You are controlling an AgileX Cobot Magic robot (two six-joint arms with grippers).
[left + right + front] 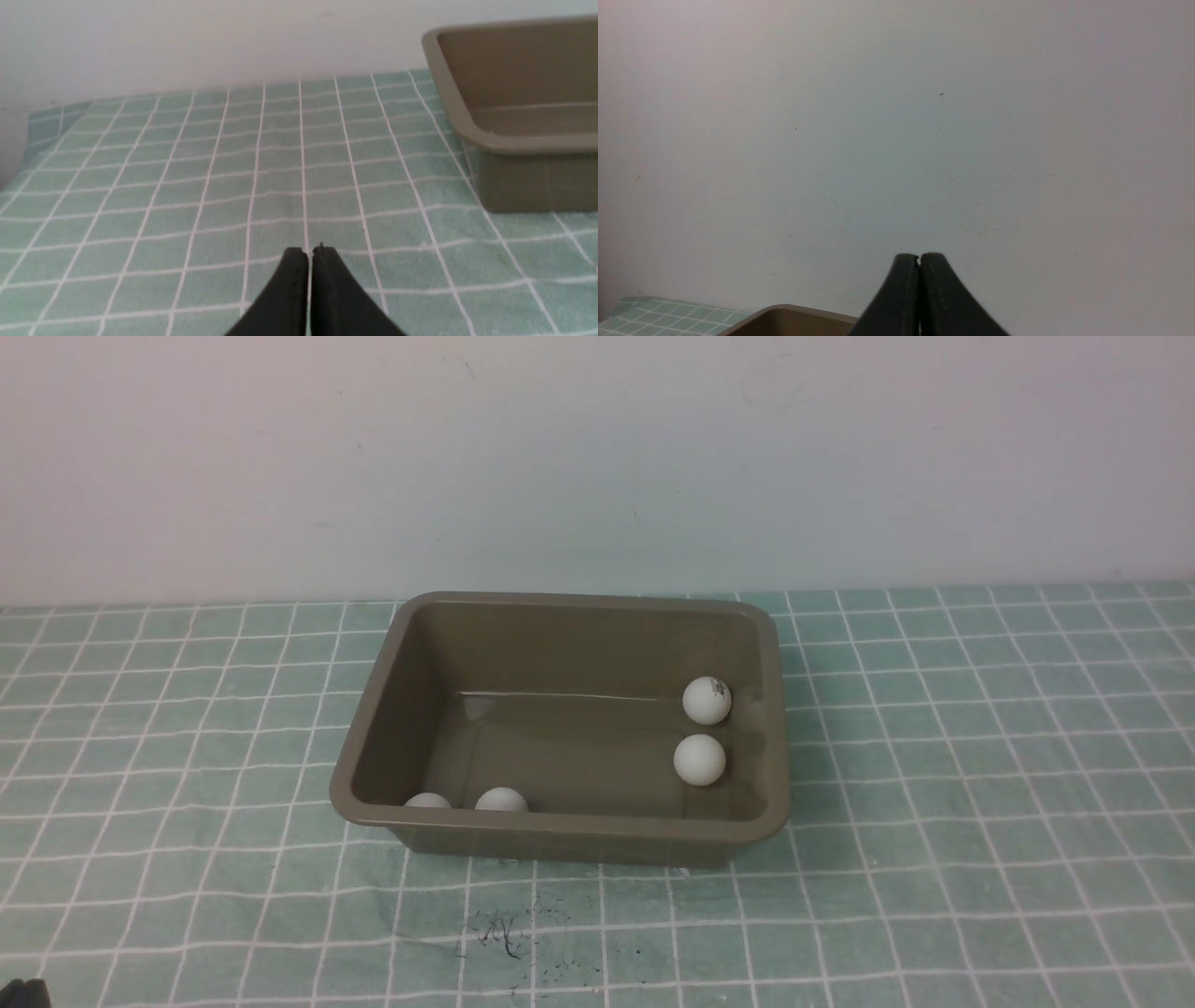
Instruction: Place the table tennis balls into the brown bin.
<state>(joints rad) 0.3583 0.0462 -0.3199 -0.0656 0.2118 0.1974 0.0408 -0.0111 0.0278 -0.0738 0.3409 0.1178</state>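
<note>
The brown bin sits mid-table on the checked cloth. Inside it lie several white table tennis balls: one with a dark mark by the right wall, one just in front of it, and two half hidden behind the near rim, one beside the other. My left gripper is shut and empty, low over the cloth to the left of the bin. My right gripper is shut and empty, raised and facing the wall, with a corner of the bin below it.
A green cloth with white grid lines covers the table, with dark scribbles in front of the bin. A plain white wall stands behind. A dark bit of my left arm shows at the bottom left corner.
</note>
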